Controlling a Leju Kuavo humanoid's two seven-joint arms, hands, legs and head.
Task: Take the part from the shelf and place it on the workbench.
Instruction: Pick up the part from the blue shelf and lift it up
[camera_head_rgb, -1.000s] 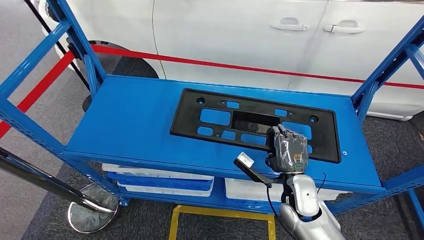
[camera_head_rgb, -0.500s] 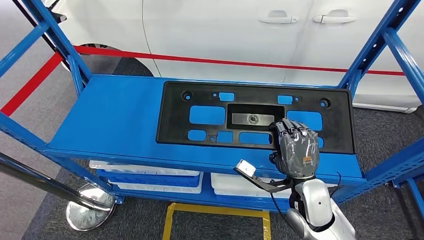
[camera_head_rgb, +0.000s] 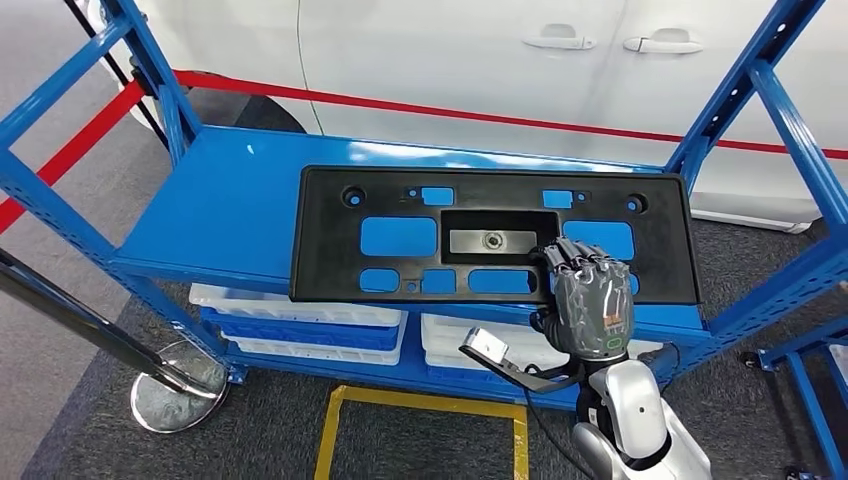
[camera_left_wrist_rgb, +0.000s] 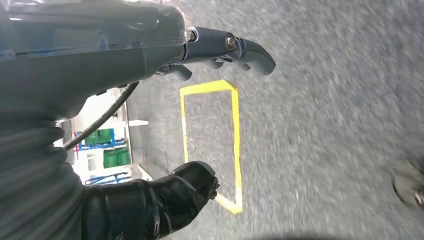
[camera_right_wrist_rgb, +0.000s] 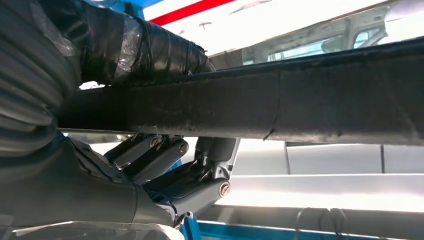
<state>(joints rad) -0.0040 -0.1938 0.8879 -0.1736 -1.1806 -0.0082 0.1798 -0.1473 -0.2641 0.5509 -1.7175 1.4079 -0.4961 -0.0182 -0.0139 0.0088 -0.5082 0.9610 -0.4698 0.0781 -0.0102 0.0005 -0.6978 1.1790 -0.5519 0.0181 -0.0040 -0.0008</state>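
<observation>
Over the blue metal shelf (camera_head_rgb: 225, 215), the right hand (camera_head_rgb: 590, 305) grips the flat black plastic panel's (camera_head_rgb: 400, 260) near edge; on top, its fingers (camera_right_wrist_rgb: 165, 155) curl. Left hand (camera_left_wrist_rgb: 165, 45) hangs empty, fingers apart, above grey floor (camera_left_wrist_rgb: 325, 125).

no readable text, labels, numbers or signs

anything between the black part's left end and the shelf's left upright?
Nothing: head view shows bare blue shelf top between the black part, gripped by the right hand, and the left upright.

Car workshop: white car (camera_head_rgb: 480, 60) behind blue steel shelving (camera_head_rgb: 220, 210)
</observation>
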